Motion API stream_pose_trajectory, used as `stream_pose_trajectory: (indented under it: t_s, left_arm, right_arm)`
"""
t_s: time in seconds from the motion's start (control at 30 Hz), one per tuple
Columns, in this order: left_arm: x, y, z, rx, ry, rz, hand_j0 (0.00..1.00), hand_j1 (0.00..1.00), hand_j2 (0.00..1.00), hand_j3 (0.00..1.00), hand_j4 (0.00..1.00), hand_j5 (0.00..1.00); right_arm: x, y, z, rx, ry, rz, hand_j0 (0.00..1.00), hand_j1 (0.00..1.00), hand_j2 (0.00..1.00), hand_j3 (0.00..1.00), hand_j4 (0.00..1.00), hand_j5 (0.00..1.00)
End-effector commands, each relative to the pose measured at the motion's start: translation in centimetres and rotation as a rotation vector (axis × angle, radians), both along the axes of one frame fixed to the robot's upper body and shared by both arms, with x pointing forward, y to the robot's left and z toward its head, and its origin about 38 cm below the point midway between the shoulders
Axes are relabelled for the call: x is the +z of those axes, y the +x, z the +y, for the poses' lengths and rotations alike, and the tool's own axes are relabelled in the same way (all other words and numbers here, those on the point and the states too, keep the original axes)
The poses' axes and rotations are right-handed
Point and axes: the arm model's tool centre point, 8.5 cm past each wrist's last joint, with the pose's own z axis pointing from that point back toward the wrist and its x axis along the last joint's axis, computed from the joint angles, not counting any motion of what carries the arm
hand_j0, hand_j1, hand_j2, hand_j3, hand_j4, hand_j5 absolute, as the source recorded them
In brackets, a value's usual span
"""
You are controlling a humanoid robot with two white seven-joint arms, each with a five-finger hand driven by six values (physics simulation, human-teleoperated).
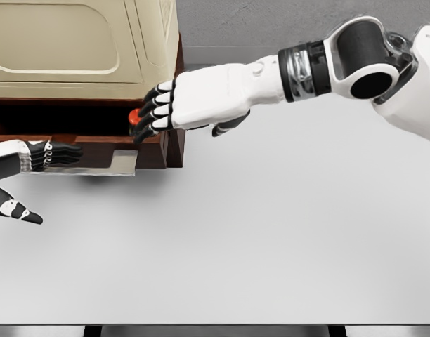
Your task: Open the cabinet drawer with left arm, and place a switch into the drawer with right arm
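Fingers (153,112) of the right hand (194,98) cover most of the switch (135,116), so only a small red-orange patch shows at the fingertips, over the right end of the open drawer (74,140). The hand is not curled around it; its fingertips are just on the switch. The drawer's inside is dark and cut off at the picture's left edge; its contents cannot be made out. The left hand (22,175) enters at the lower left, fingers spread and holding nothing, fingertips at the drawer's pale front handle (95,165). The cabinet (81,49) is cream above, brown wood below, cropped at top and left. No writing is readable. The white table (271,246) spreads in front.
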Motion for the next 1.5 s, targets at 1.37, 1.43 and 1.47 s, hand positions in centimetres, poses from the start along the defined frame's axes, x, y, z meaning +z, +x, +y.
stream_pose_trajectory:
  t_s: [1.37, 1.43, 1.47]
  left_arm:
    - [5.1, 0.8, -3.3, -0.241, -0.103, -0.435, 1.0, 1.0, 1.0, 1.0, 1.0, 1.0]
    - [5.5, 1.5, -4.9, -0.27, -0.145, -0.483, 1.0, 1.0, 1.0, 1.0, 1.0, 1.0]
    - [5.3, 1.7, -5.6, -0.279, -0.169, -0.492, 1.0, 1.0, 1.0, 1.0, 1.0, 1.0]
  right_arm:
    - [-6.6, 2.8, -18.4, -0.473, 0.1, 0.216, 1.0, 1.0, 1.0, 1.0, 1.0, 1.0]
    - [-6.7, 2.8, -18.0, -0.465, 0.107, 0.218, 1.0, 1.0, 1.0, 1.0, 1.0, 1.0]
    - [-6.7, 2.9, -17.8, -0.463, 0.11, 0.221, 1.0, 1.0, 1.0, 1.0, 1.0, 1.0]
